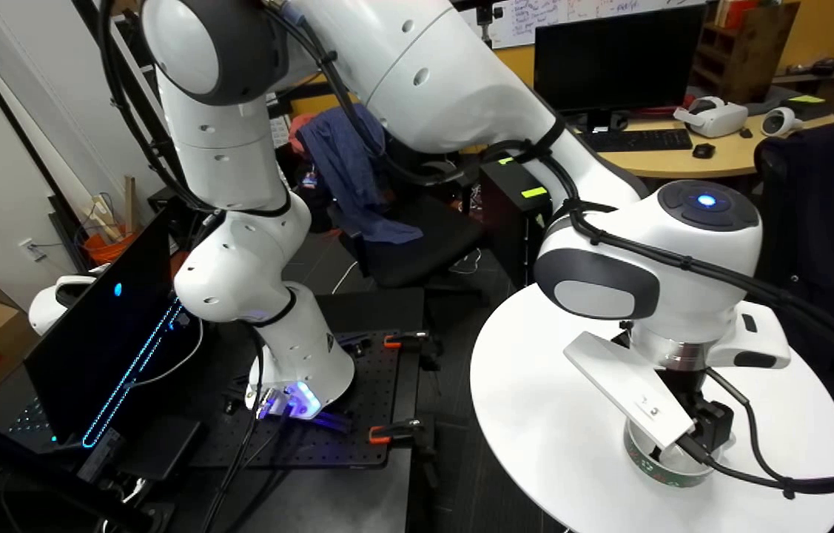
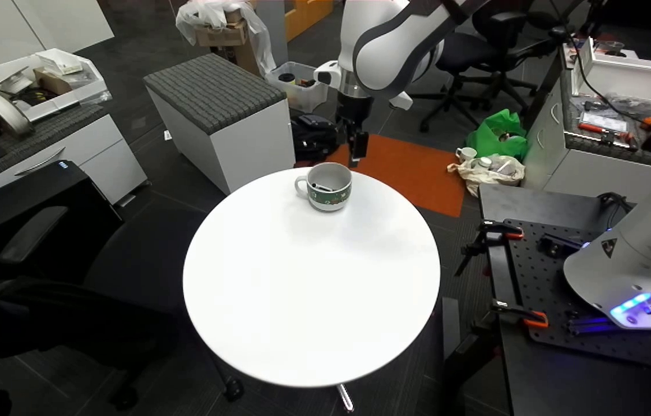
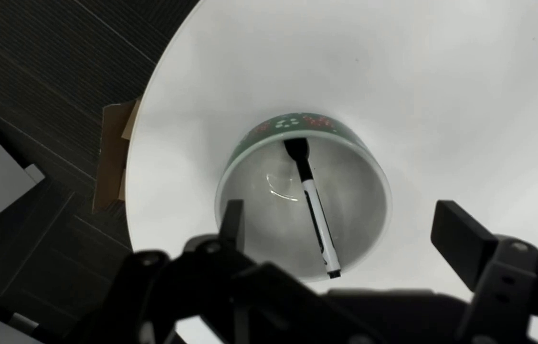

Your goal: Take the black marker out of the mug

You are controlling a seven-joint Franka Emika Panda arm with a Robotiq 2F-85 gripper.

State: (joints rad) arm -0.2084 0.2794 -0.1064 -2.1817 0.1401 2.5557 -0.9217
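Closest in the wrist view, the end effector [image 3: 338,215] grasps nothing; its fingers [image 3: 462,243] stand wide apart, presumably so they can straddle the black marker [image 3: 315,210] and pinch its sides. How high they hang over the rim is hard to judge. Beneath is the mug [image 3: 273,210], the marker lying inside at a slant, probably propped by the walls. Its long axis runs from the black cap, toward the top of that view, down and slightly right to the small dark end, nearly square to the likely closing line. Farther, the table [image 3: 440,95] carries the mug near its edge.
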